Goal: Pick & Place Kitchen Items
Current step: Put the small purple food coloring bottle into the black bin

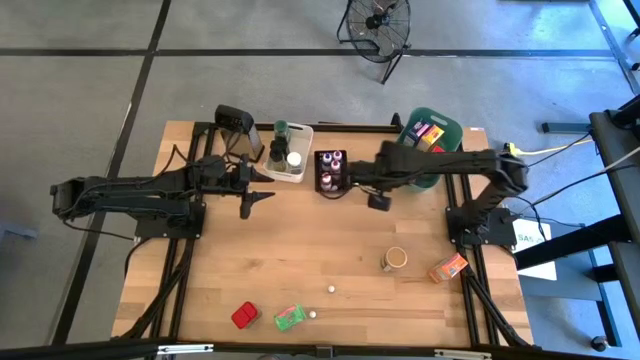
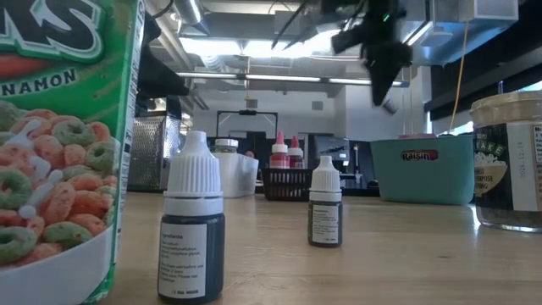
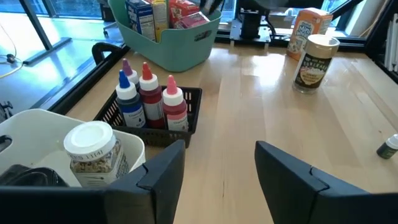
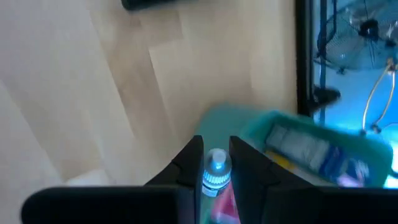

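My right gripper (image 1: 379, 200) hangs high over the table between the black basket (image 1: 331, 170) and the teal bin (image 1: 431, 137), shut on a small bottle with a white cap (image 4: 216, 177). My left gripper (image 1: 262, 200) is open and hovers by the white bin (image 1: 287, 152), touching nothing; its fingers (image 3: 163, 171) frame bare wood. Four squeeze bottles (image 3: 149, 96) stand in the basket. A white-lidded jar (image 3: 92, 149) sits in the white bin. Near the table's near edge rest two tiny bottles (image 2: 193, 229) (image 2: 325, 203), a red packet (image 1: 244, 315) and a green packet (image 1: 289, 317). My right gripper pinches the small bottle between its two fingers, just behind the cap (image 4: 217, 163). The fingers come slanting down from above. The bottle is lifted clear of the table, its cap end (image 2: 389, 104) pointing back up toward the wrist.
A brown jar (image 1: 395, 259) and an orange packet (image 1: 448, 268) stand on the table's right side. The grater (image 2: 148, 152) stands near the far left corner. The teal bin holds several packets (image 3: 155, 15). Bare wood lies in the table's middle.
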{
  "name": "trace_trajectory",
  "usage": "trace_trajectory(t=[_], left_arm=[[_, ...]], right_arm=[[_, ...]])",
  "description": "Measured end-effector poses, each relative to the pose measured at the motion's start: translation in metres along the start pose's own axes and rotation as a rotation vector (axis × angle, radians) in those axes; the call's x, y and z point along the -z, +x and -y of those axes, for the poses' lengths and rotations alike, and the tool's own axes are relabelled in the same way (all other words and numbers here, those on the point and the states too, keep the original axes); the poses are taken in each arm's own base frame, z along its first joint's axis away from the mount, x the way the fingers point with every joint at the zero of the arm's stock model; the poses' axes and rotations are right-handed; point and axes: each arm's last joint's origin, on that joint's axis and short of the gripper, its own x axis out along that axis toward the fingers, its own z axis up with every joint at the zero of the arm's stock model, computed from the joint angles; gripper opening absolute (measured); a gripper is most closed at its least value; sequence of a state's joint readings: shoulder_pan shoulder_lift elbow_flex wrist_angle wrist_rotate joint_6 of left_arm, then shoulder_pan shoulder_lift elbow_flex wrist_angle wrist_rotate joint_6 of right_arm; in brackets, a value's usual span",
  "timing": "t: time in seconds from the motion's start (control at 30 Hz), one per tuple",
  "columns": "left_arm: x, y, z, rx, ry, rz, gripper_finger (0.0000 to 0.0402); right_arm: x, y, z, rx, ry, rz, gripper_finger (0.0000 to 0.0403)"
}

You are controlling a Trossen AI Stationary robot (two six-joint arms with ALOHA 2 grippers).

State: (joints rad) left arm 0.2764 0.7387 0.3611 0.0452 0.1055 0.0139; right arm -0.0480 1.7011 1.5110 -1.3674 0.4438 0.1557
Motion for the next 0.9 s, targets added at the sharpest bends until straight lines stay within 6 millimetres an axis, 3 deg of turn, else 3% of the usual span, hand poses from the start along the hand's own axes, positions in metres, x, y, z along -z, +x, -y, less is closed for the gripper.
trace_trajectory(t=[0.2, 0.37, 0.5, 0.6, 0.77, 0.9], left_arm=[[0.000, 0.000, 0.000, 0.000, -0.001, -0.003, 0.0191], [0.001, 0.000, 0.000, 0.001, -0.009, -0.006, 0.0189], [0.001, 0.000, 0.000, 0.000, -0.009, -0.010, 0.0191], [0.001, 0.000, 0.000, 0.000, -0.004, -0.009, 0.0191], [0.000, 0.000, 0.000, 0.000, -0.002, 0.004, 0.0189], [-0.002, 0.000, 0.000, 0.000, 0.002, 0.019, 0.0191]], right_arm=[[0.040, -0.042, 0.005, -0.024, 0.088, 0.086, 0.0057], [0.087, -0.052, 0.000, -0.062, 0.085, 0.215, 0.0057], [0.124, -0.040, -0.004, -0.137, 0.184, 0.366, 0.0057], [0.134, -0.024, -0.014, -0.247, 0.241, 0.576, 0.0057], [0.122, 0.011, -0.034, -0.340, 0.268, 0.933, 0.0057], [0.106, 0.036, -0.036, -0.313, 0.286, 1.091, 0.0057]])
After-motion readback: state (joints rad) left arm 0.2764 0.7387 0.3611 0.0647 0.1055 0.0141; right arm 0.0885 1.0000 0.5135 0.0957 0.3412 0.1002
